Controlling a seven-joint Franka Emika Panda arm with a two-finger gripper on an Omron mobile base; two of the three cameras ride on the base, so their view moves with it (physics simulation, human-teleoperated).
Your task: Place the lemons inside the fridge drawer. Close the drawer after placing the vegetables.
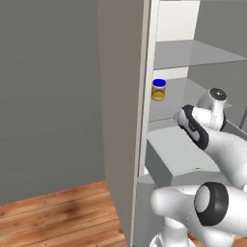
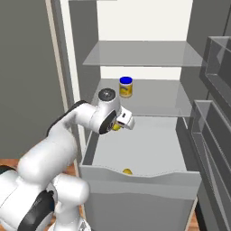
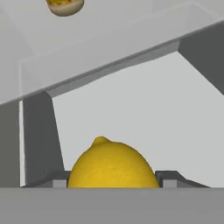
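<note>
I see the fridge [image 2: 81, 27] standing open, with its pale grey drawer [image 2: 140, 180] pulled out toward me below the shelves. Going left to right from the drawer: my white arm reaches in over the drawer's left side, and the claw [image 2: 118, 127] hangs above the drawer floor near its back left corner. The claw is clamped on a lemon [image 3: 111, 164]; in the hand view one dark fingertip [image 3: 59, 179] presses its left flank and the other its right. That lemon sits squarely between the fingers, its nipple end pointing up in the hand view, so its long axis runs across the claw's reach. A second lemon [image 2: 127, 171] lies on the drawer floor just behind the front panel, near its middle; which way it points I cannot tell. Above the drawer, a blue-lidded jar [image 2: 126, 86] stands upright on a shelf [image 2: 171, 101].
</note>
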